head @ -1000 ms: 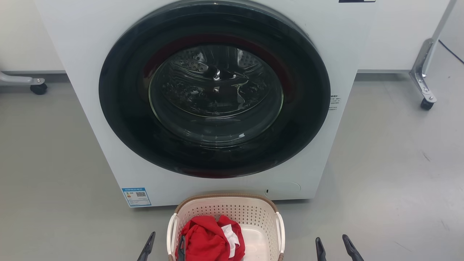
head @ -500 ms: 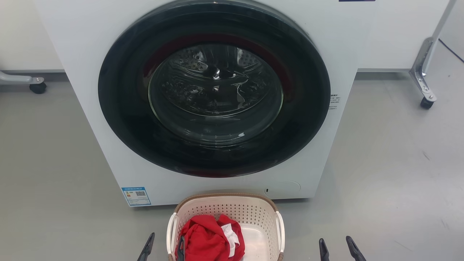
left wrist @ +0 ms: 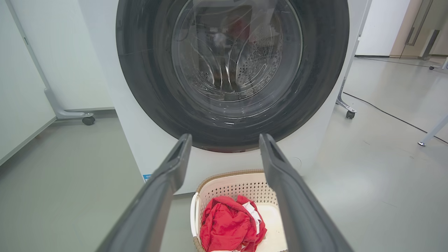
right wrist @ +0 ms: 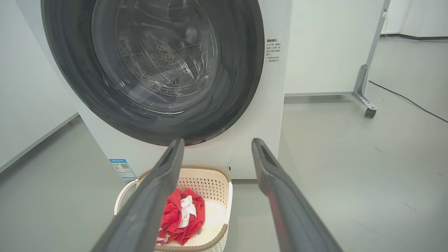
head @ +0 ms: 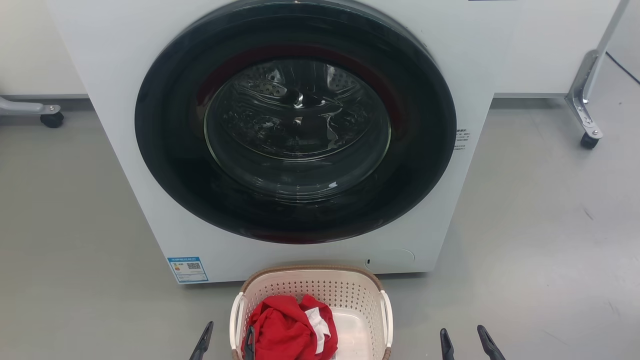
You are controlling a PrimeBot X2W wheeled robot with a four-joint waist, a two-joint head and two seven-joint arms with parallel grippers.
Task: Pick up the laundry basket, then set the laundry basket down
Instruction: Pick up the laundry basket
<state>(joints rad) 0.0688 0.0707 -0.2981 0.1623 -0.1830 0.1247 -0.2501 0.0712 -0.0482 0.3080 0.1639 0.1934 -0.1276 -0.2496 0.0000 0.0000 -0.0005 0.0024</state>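
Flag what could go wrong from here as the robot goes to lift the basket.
The left gripper, open, shows either side of the left handle of the laundry basket. Its inner finger overlaps the red garment and may snag it.
The right gripper hangs open, apart from the right handle. A one-sided lift could tip the basket.
The washing machine stands close behind and might get knocked.
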